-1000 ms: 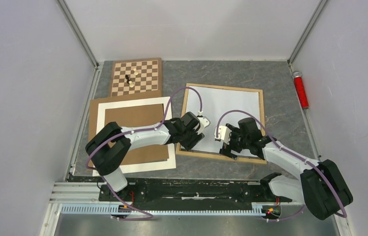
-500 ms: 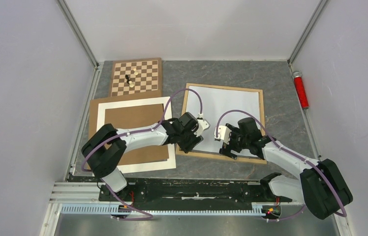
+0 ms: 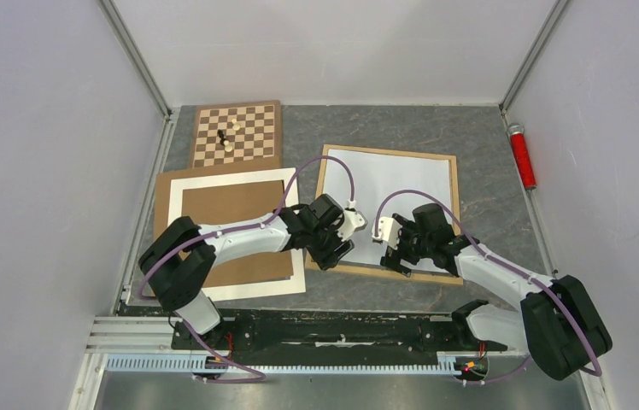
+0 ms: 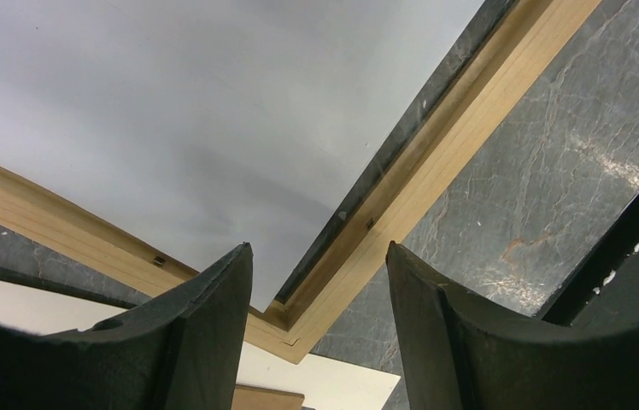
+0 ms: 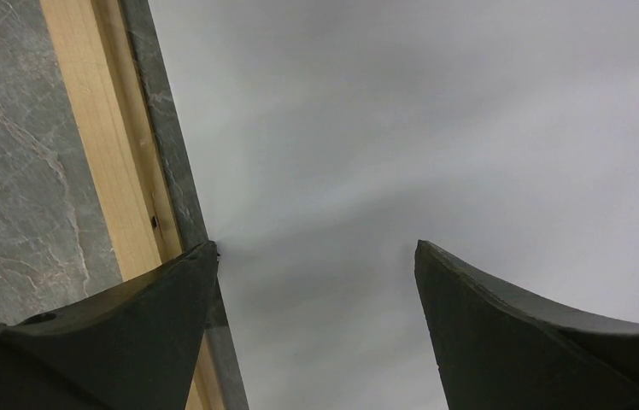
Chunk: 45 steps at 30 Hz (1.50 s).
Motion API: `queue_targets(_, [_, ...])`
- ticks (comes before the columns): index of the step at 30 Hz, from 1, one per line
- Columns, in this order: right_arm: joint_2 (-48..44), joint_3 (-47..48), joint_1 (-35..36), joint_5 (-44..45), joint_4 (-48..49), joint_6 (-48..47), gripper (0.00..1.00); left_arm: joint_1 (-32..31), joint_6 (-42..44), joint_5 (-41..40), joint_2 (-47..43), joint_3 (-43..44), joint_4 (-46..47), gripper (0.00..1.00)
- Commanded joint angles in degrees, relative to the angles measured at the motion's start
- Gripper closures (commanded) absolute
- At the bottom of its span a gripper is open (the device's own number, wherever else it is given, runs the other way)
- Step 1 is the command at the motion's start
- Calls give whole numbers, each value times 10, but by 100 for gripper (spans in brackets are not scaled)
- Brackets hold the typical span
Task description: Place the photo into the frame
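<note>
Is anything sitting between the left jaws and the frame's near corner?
Nothing visible. The left jaws hang open straight over the near-left corner of the frame; only a white sheet lies inside it.

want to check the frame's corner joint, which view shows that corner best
Left wrist view: the corner joint of the frame sits close up between the fingers of the open left tool. The top external view shows the whole frame outline, but that corner is tiny beside the left tool. The right wrist view shows only a strip of one side rail.
</note>
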Motion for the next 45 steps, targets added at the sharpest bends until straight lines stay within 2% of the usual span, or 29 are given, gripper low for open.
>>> queue_targets(1, [-5,12,3,16,-13,3,11,-2,23,-4,10,9,17,35])
queue_targets(16, [-24,20,3,18,-22,8,12,-1,5,-19,0,20,45,35])
queue_targets(25, [-46,51,3,-6,-31,50,11,2,43,-75,7,33,38,35])
queue_targets(38, [-53,57,1,-12,-30,72,11,3,50,-34,20,9,28,35])
queue_targets(45, [-51,44,-2,-9,-25,71,11,2,50,-39,38,0,37,35])
